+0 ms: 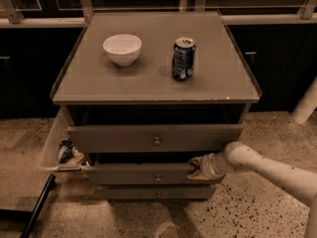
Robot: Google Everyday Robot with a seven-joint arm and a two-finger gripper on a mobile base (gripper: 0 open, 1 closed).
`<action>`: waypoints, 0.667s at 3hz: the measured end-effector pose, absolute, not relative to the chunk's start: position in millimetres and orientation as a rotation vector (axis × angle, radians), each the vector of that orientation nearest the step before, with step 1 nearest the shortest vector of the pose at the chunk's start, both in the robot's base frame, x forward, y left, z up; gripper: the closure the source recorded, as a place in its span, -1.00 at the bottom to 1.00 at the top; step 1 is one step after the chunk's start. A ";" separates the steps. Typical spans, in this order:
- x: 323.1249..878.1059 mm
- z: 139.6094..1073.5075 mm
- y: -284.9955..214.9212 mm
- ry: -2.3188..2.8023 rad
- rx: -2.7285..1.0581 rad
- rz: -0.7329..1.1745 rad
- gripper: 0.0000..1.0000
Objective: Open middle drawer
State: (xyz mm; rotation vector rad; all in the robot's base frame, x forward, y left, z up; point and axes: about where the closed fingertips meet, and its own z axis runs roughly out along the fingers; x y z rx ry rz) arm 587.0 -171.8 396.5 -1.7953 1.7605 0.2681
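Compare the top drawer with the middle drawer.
The top drawer has a taller front; the middle drawer has a low, flat one. The gripper is at the right end of the middle drawer's front; nothing touches the top drawer. Both are grey and stand partly pulled out.

The robot's single pale arm [287,175] enters from the lower right edge of the view and slopes up and leftward, nearly level. It ends in a rounded wrist joint [237,157]. Beyond the wrist, the gripper [197,166] points left, held low and just right of the view's centre.
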 end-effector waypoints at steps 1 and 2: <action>587.0 396.5 -171.8 1.760 -1.795 0.268 0.25; 582.6 398.1 -170.4 1.754 -1.793 0.287 0.30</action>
